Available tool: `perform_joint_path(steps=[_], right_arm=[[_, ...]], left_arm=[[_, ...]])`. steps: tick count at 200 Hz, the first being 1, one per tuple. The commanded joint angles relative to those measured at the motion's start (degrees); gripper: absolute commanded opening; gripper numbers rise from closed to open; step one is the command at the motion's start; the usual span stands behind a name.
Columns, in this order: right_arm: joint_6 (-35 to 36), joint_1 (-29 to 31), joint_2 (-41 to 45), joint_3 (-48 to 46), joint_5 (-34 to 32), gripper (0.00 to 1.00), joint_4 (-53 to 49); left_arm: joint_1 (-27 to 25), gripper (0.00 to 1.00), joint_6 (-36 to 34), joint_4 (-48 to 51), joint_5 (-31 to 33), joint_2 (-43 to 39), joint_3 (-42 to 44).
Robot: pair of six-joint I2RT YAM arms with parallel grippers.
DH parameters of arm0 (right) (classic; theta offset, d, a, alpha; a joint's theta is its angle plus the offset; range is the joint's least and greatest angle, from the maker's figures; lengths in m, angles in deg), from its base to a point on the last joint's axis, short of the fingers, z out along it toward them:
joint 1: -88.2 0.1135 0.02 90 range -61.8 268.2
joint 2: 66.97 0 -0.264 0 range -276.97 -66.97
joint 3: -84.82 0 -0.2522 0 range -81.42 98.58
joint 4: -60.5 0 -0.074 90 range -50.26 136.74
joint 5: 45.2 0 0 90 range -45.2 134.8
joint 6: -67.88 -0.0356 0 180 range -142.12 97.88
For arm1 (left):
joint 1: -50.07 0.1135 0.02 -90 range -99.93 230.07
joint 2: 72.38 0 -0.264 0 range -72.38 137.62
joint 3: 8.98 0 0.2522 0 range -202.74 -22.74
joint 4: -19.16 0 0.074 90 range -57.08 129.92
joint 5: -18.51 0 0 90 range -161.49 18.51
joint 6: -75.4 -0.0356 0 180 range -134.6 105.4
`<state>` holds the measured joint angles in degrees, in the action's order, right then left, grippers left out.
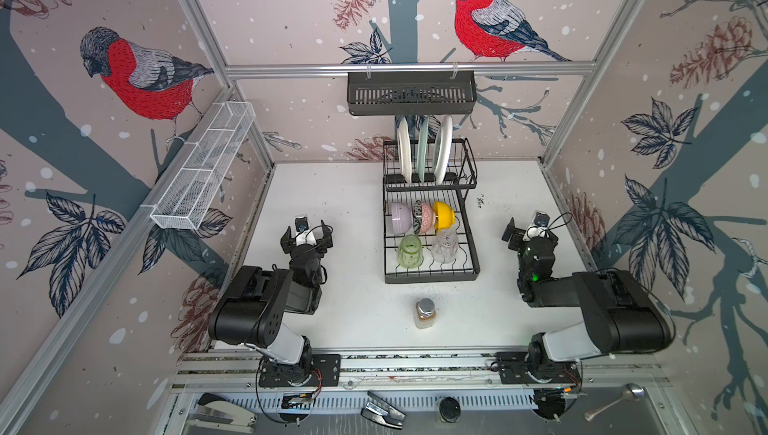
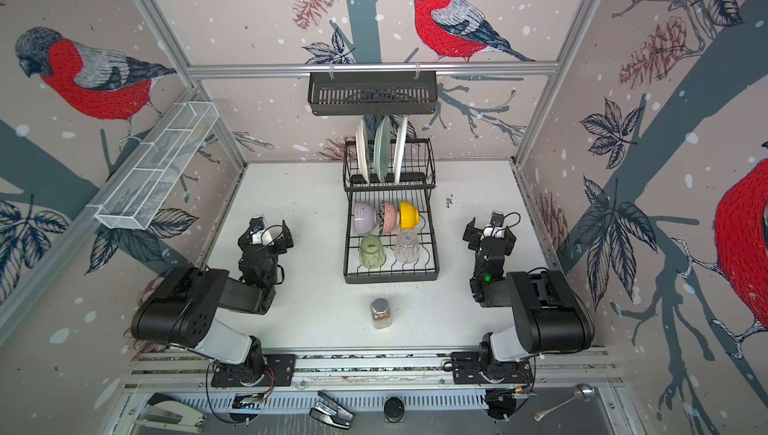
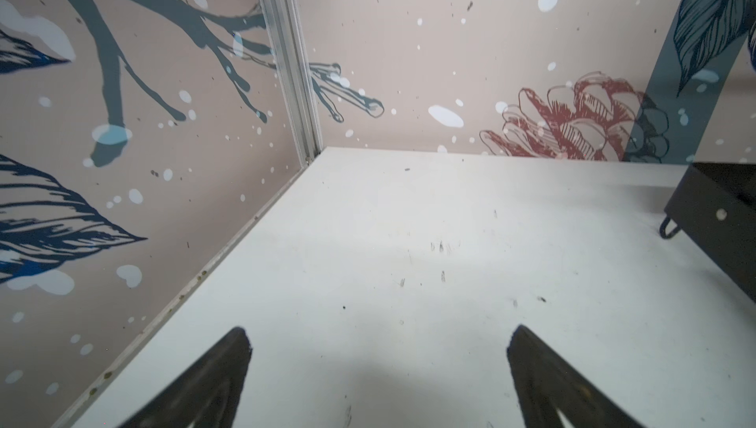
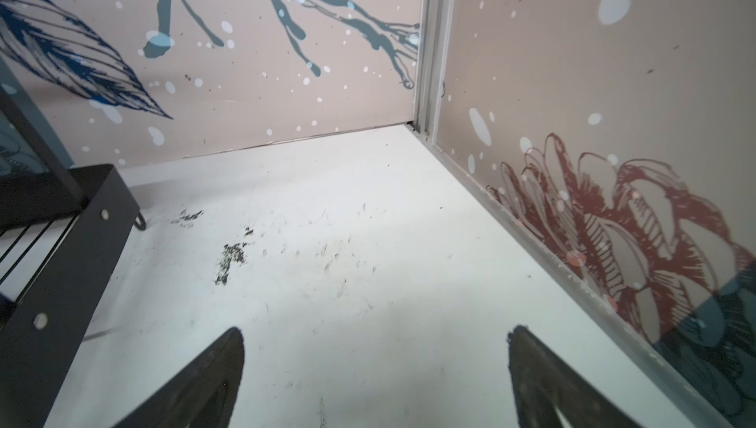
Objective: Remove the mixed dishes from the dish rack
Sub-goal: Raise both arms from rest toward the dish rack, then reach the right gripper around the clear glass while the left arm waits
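Top views are showing the dish rack [image 1: 432, 277] standing on the white table [image 1: 353, 204], a little right of the middle and reaching toward the far wall. On its raised far tier three plates are standing on edge: a left white plate [image 1: 404, 150], a pale green plate [image 1: 423, 148] and a right white plate [image 1: 442, 150]. On the lower tier a lilac bowl [image 1: 400, 216], a pink-patterned bowl [image 1: 424, 216] and a yellow bowl [image 1: 444, 214] are leaning in a row, and nearer the front a green tumbler [image 1: 410, 251] and a clear ribbed tumbler [image 1: 444, 246] are sitting side by side. A silver-capped jar [image 1: 424, 313] is standing on the table just near of the rack. The left gripper [image 1: 306, 237] is hovering well to the left of the rack and the right gripper [image 1: 532, 234] to its right, both with jaws spread wide and holding nothing. Left wrist view is showing two dark fingers [image 3: 212, 381] standing far apart over bare table, with only a black corner of the rack's base lying well off to the jaws' right in the scene. Right wrist view is showing its fingers [image 4: 548, 381] likewise parted over scuffed table, with the rack's black side wall lying apart from them, to their left in the scene.
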<state>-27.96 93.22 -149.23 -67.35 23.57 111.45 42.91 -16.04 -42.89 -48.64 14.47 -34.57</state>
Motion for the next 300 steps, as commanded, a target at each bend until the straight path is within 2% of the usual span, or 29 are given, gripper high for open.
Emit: perform_joint_path(steps=[1,28,44,69,81,96,110,131,146,170,195,219,241,300], right_arm=[[-0.1,1.73,4.01,0.4,-8.33,1.0,-3.03],[0.52,4.2,6.1,1.05,-14.59,0.99,-4.86],[-2.38,5.91,8.91,4.85,-17.52,1.0,-14.28],[-8.06,7.94,16.08,10.88,-14.35,1.0,-31.7],[-9.12,9.18,19.59,13.75,-10.61,0.99,-39.96],[-10.95,10.25,23.27,17.47,-2.91,0.99,-49.86],[-12.86,10.9,25.54,20.52,5.61,0.99,-57.74],[-17.18,12.55,26.93,22.44,12.9,0.99,-64.41],[-20.42,13.72,26.74,22.13,17.0,0.99,-65.67],[-21.71,16.21,26.41,19.99,23.39,0.99,-63.47],[-21.81,20.37,25.08,20.46,21.55,0.99,-63.76],[-24.3,22.35,22.79,21.25,22.93,0.99,-62.71],[-25.19,24.56,20.36,21.94,22.68,0.99,-61.63],[-25.06,31.18,14.65,24.95,15.65,0.99,-62.89]], left_arm=[[-1.56,0.98,-0.81,5.82,5.85,-3.45,-2.79],[-3.43,0.98,-0.88,12.09,13.61,-6.45,-6.01],[-4.15,0.98,0.38,13.13,16.49,-9.65,-5.55],[-5.11,0.98,4.01,23.29,16.09,-16.77,-7.27],[-5.9,0.98,4.93,28.63,15.1,-20.12,-8.7],[-6.89,0.98,7.92,34.31,14.4,-23.8,-9.71],[-7.15,0.98,11.78,39.17,10.87,-26.78,-10.04],[-7.23,0.98,17.52,45.73,5.0,-29.11,-11.41],[-7.19,0.98,20.66,50.22,2.64,-28.51,-13.68],[-7.44,0.98,21.29,54.95,-0.16,-25.31,-17.94],[-7.6,0.98,22.95,55.95,-2.87,-23.74,-19.48],[-7.8,0.98,23.93,56.33,-5.96,-24.38,-19.45],[-8.59,0.98,24.15,56.38,-5.81,-25.81,-19.1],[-9.89,0.98,24.33,54.65,-4.78,-29.71,-16.9]])
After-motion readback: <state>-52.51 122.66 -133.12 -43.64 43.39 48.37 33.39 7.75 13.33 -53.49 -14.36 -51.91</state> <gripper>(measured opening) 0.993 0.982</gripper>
